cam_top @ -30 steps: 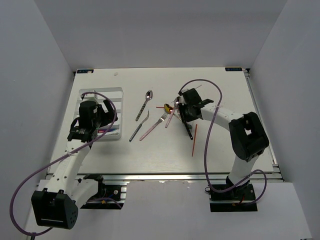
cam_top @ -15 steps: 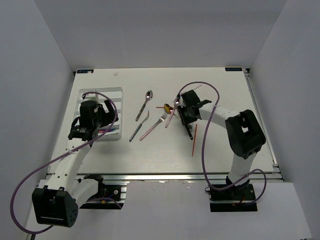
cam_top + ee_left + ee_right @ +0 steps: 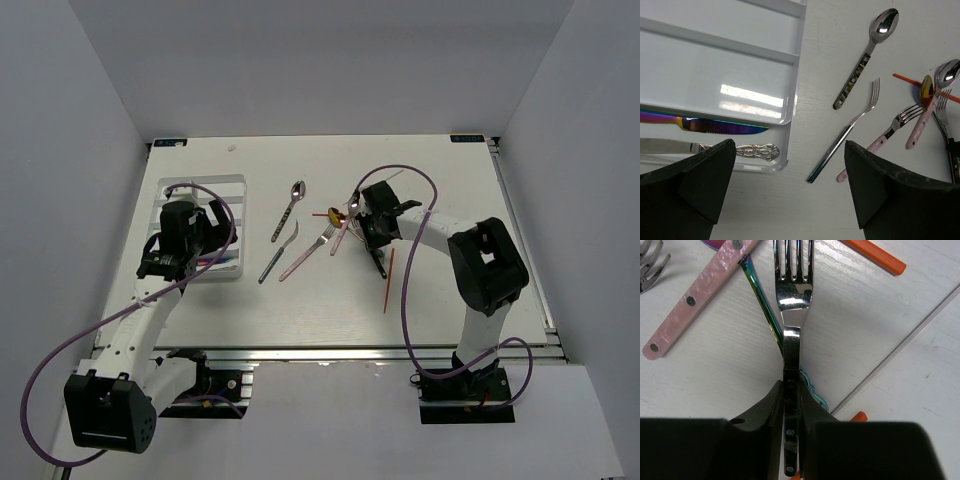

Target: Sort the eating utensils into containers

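Since the earlier frame our right gripper [image 3: 790, 440] has lowered a little, clamped on the handle of the silver fork [image 3: 792, 295] at the counter's [image 3: 330, 300] 2 o'clock; our left gripper [image 3: 790, 180] hangs spread near the tray's [image 3: 795, 65] 5 o'clock corner.

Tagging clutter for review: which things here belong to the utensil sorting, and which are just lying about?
Job: white tray, two knives inside it, loose spoon, slim fork, pink-handled fork, black-handled fork in right pincer, red stick.
Just there: purple cables.

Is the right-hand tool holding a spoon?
No, the right tool is clamped on the handle of a silver fork, whose tines show plainly ahead of it.
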